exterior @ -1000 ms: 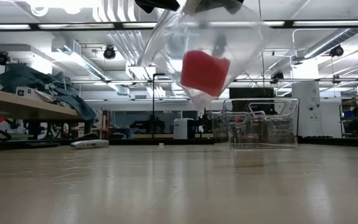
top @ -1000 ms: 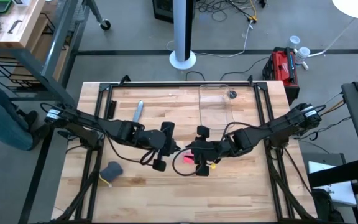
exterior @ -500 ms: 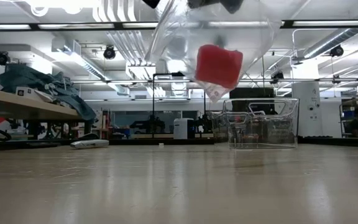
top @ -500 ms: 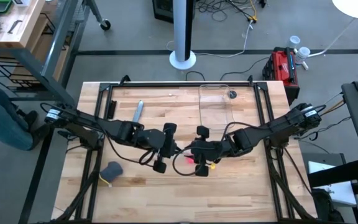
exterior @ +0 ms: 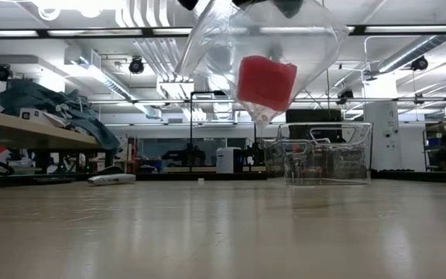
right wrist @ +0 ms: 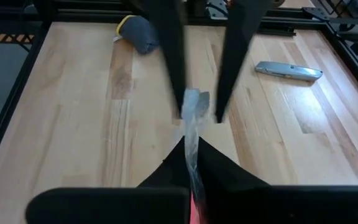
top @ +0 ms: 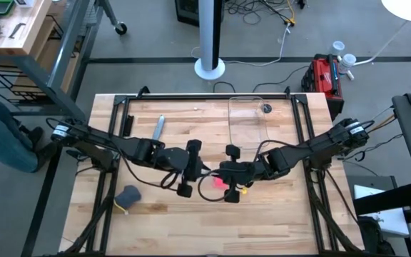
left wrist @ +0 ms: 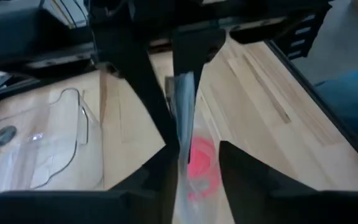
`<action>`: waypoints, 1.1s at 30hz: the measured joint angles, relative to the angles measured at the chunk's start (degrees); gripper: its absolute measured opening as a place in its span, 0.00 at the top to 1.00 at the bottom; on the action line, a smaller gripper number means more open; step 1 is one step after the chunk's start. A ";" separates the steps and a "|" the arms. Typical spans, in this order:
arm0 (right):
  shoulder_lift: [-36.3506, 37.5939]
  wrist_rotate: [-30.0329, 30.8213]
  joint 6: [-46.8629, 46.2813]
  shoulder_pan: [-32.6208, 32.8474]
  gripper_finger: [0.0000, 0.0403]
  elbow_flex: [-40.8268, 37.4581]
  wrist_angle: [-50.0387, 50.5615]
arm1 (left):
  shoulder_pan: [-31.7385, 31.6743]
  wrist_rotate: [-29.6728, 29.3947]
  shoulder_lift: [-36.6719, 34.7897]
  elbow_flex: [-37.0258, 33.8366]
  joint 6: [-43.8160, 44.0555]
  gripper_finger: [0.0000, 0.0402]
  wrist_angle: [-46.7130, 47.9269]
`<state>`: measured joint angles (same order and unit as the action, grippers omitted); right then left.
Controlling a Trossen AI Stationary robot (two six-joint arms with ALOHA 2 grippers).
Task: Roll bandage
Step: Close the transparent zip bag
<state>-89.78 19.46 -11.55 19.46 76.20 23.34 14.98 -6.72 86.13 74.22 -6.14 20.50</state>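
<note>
The bandage [exterior: 266, 81] is a compact pink-red roll lying in the bottom of a clear plastic bag [exterior: 223, 46]. The bag hangs above the middle of the table. My right gripper [right wrist: 191, 163] is shut on the bag's top. My left gripper [right wrist: 199, 109] faces it from the table's left with its fingers open on either side of the bag's crumpled top edge [right wrist: 195, 101]. In the high view the roll [top: 218, 181] shows pink between the left gripper [top: 201, 172] and the right gripper [top: 220, 173]. My right gripper pinches the bag's top edge [right wrist: 192, 134] between its two fingers. They come slanting down from the table's right side. The bag hangs below them, clear of the table, with the roll in its lowest corner. I cannot tell whether my left gripper's open fingers [right wrist: 176, 93] touch the bag.
A clear plastic box [top: 247, 118] stands at the far middle of the table. A grey utility knife [top: 158, 128] lies at the far left. A dark grey-blue lump [top: 128, 195] lies at the near left. Bare wood lies along the near edge.
The bag has swayed a little under the grippers. The roll inside it has shifted sideways and turned slightly. Both arms stay in the same place above the table's middle.
</note>
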 joint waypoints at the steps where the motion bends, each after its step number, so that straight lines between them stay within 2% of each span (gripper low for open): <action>1: 0.00 -0.01 -0.01 0.00 1.00 0.00 0.01 | 0.01 0.20 0.00 0.00 -0.27 0.74 -0.48; 5: 0.00 -0.02 -0.36 0.00 1.00 -0.04 0.01 | 0.00 0.25 0.00 0.00 -0.80 0.67 -1.91; 9: 0.00 -0.02 -0.39 0.00 1.00 -0.04 0.00 | -0.03 0.16 0.00 0.00 -0.83 0.66 -4.42; 18: 0.00 -0.04 -0.36 0.00 1.00 -0.04 -0.03 | -0.49 -0.85 0.00 0.00 -0.84 0.83 -4.70; 22: 0.00 -0.06 -0.39 0.00 1.00 -0.04 -0.03 | -0.68 -1.37 0.00 0.00 -2.75 0.97 -5.20; 33: 0.00 -0.06 -0.39 0.00 1.00 -0.04 -0.05 | -0.68 -3.14 0.02 0.00 -2.37 0.98 -5.25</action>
<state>-89.78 19.40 -11.94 19.46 76.16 23.29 14.31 -9.87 86.15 74.22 -8.52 15.26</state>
